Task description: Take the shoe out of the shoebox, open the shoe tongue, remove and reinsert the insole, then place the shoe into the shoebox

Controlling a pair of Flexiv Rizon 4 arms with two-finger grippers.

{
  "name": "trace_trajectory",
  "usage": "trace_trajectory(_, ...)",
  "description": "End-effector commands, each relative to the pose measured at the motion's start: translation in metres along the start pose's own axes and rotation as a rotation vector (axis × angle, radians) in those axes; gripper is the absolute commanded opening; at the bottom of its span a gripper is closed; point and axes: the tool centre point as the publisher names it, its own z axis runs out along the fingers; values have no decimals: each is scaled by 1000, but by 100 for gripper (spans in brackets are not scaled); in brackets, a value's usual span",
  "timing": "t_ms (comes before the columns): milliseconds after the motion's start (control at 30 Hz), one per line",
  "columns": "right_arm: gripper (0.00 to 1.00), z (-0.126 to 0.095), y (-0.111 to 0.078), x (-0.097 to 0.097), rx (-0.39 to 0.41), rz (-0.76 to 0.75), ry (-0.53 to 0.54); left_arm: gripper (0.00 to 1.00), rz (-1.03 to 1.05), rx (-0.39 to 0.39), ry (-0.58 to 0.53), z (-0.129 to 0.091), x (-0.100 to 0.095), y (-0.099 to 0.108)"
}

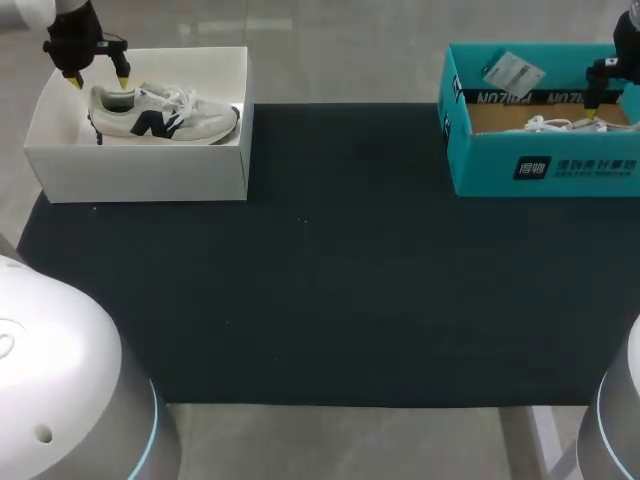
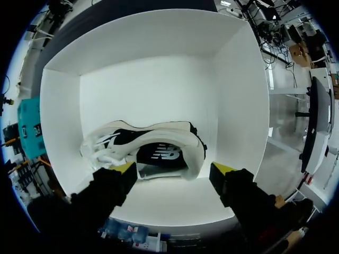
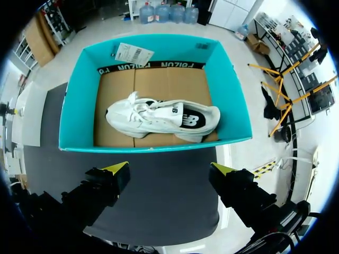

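Setup: dark mat (image 1: 330, 260) fills the middle of the head view. White shoebox (image 1: 140, 170) sits at upper left and teal shoebox (image 1: 545, 165) at upper right, well apart. Both are open-topped.

Task thing: each box holds one pale shoe, neither yet taken out. The white-box shoe (image 1: 165, 113) lies flat on its sole. Its long axis runs left-right in the frame, heel at left and toe at right. The teal-box shoe (image 3: 161, 117) lies on brown card lining, with a paper tag (image 1: 512, 72) against the far wall.

Left gripper (image 1: 99, 80): hangs over the heel end of the white-box shoe, jaws wide and holding nothing. In the left wrist view the collar opening lies just ahead of the fingers. The line between the two tips runs along the shoe's length, not across its width.

Right gripper (image 3: 169, 169): jaws wide and empty. The teal shoe is ahead of them, beyond the box's near wall.

Judgement: the left arm looks nearer its shoe. Taking the collar or heel seems likelier than spanning the sole. The box walls crowd the descent.
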Motion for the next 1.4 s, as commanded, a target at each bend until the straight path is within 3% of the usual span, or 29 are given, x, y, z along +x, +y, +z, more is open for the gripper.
trace_trajectory(33,100,0,-1,0,-2,1,0,44,23,26,6,7,8,10)
trace_trajectory(100,100,0,-1,0,-2,1,0,43,24,34,7,8,11,11)
trace_trajectory(133,100,0,-1,0,-2,1,0,38,24,37,11,8,13,11)
trace_trajectory(167,100,0,-1,0,-2,1,0,27,26,42,14,9,15,11)
trace_trajectory(200,100,0,-1,0,-2,1,0,25,27,45,17,11,16,12)
trace_trajectory(400,100,0,-1,0,-2,1,0,35,40,70,27,17,24,12)
trace_trajectory(800,100,0,-1,0,-2,1,0,39,54,109,17,26,36,14)
trace_trajectory(900,100,0,-1,0,-2,1,0,38,55,111,21,30,36,14)
trace_trajectory(1067,100,0,-1,0,-2,1,0,45,57,119,26,34,36,16)
trace_trajectory(1400,100,0,-1,0,-2,1,0,47,71,128,24,40,30,17)
